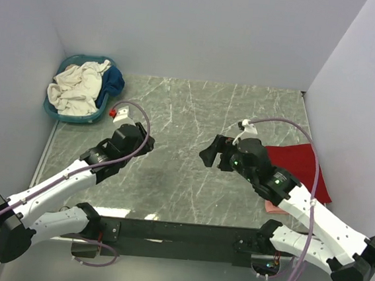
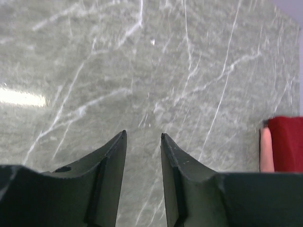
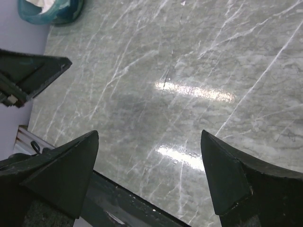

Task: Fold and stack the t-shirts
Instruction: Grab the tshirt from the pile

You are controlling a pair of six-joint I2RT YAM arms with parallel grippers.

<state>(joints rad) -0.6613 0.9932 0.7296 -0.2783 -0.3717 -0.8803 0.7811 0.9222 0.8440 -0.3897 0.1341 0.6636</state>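
Starting far left: the teal basket (image 1: 77,118) sits in the far-left corner of the bench (image 1: 190,107), close to both walls. The cream-white t-shirt (image 1: 76,86) is crumpled inside it and heaped above the rim, unfolded. A dark blue cloth (image 1: 115,80) is tucked in at the basket's right side.

My left hand (image 1: 148,143) is next, just right of the basket and a bit nearer to me, over the left half of the bench and pointing toward the middle. On the left wrist view the left hand (image 2: 143,136) has its fingers parted at a narrow gap, with only green-grey marble showing between the tips.

The centre of the bench is veined stone with light glare on it.

My right hand (image 1: 210,150) is right of centre, facing the left hand and well apart from it. The right wrist view shows it (image 3: 150,135) spread wide, fingers far apart with bare bench between them. The basket (image 3: 52,12) is small at the top-left corner of that view.

Far right: the red t-shirt (image 1: 302,161) lies flat near the right wall, partly under my right arm. The pink t-shirt (image 1: 274,207) is beneath it – only a sliver shows at the near edge. The left wrist view catches both at its right border, with red (image 2: 286,144) over pink (image 2: 266,151).
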